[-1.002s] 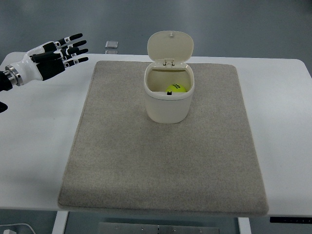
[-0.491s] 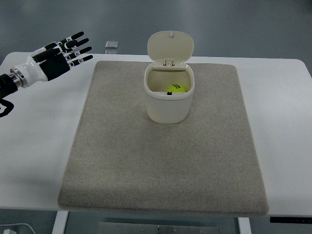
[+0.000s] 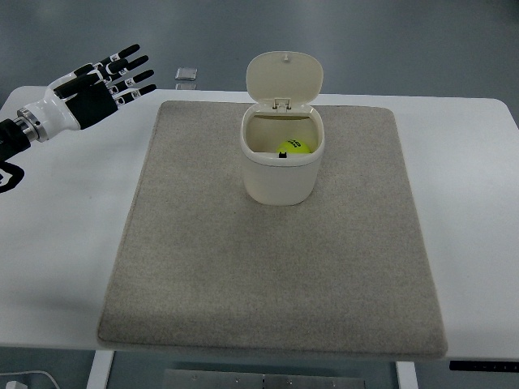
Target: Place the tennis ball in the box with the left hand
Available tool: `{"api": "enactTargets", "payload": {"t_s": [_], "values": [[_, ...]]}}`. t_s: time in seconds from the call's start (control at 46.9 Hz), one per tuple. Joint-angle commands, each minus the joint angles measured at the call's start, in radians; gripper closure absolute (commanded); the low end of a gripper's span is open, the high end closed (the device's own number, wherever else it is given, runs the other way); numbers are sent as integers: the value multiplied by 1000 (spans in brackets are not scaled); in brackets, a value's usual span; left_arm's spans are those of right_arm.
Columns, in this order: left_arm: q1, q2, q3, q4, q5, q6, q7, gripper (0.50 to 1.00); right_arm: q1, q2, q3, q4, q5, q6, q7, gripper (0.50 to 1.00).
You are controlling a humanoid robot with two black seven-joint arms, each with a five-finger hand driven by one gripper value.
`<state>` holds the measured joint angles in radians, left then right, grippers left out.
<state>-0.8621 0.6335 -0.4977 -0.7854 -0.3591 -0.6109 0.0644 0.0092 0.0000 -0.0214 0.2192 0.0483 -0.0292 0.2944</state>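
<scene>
Covering white table (image 3: pixel 57 243): beige mat (image 3: pixel 268 267); grey floor beyond.

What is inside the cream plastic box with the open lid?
A yellow-green tennis ball lies inside the cream plastic box, toward its right side. The front wall hides the box floor and the ball's underside.

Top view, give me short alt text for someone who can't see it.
A yellow tennis ball lies inside an open cream plastic box on a beige mat. The robot's left hand, open and empty, hovers over the white table at far left.
</scene>
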Motion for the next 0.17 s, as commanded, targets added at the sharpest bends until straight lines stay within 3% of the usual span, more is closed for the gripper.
{"api": "enactTargets", "payload": {"t_s": [0.0,0.149], "values": [[0,0,1,0,0,0,0,506,0,0,0,0,-1,-1,0,560],[1,2,1,-1,0,0,0,506,-8,0,-6,5,-4,-1,6,562]]}}
